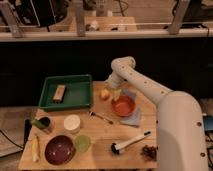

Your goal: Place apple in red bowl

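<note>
So the robot's pincer (116, 93) hangs low over the back edge of the wooden worktop (102, 132), and honestly there's no telling whether it's wide or narrow, but it's not gripping anything. The small round yellow-orange apple (104, 93) sits on the wood just beside the pincer, on the side toward the green plastic tray (48, 93). It's close enough that contact can't be ruled out, but it looks like it's resting on the worktop, not lifted. The shallow red-orange bowl (124, 106) is just in front of the pincer on the other side, parked on a folded blue cloth (134, 119). That probably explains the pose: the arm is bent sharply down between fruit and bowl, so a pickup would need only a short hop across. The apple itself is tiny next to the bowl, smooth, pale yellow with a warmer reddish tint, and round enough that it could roll if nudged. The dark grape bunch (148, 151) and the maroon bowl (60, 149) are well away from the pincer at the near edge, so they shouldn't get in the way.
</note>
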`<state>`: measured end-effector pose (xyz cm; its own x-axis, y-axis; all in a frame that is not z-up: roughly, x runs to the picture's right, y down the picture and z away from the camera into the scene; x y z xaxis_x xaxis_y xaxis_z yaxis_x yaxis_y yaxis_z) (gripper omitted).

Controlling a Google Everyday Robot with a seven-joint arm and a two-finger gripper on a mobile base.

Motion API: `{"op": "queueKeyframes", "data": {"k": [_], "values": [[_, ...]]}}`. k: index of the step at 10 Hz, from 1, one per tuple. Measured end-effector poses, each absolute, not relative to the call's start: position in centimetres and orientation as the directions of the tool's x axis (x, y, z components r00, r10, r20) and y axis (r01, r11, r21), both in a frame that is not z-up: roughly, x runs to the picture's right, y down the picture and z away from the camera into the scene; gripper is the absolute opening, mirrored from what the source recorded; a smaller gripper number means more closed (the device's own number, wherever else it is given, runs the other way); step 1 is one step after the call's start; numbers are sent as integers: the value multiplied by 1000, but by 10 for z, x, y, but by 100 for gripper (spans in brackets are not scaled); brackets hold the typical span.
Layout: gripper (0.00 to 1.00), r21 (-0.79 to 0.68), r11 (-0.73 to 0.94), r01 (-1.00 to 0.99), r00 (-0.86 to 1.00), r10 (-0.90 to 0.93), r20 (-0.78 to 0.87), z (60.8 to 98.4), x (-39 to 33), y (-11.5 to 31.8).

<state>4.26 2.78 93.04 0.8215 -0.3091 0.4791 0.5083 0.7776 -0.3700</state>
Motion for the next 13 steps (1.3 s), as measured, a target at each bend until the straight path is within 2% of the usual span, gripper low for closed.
{"op": "queueKeyframes", "data": {"k": [4, 6, 9, 13], "values": [[80, -419, 756, 503, 838, -307, 452, 923, 29, 7], [80, -440, 757, 483, 835, -247, 491, 919, 24, 2], [80, -447, 760, 472, 782, -126, 611, 916, 17, 5], [80, -434, 772, 465, 771, -113, 627, 912, 1, 15]]}}
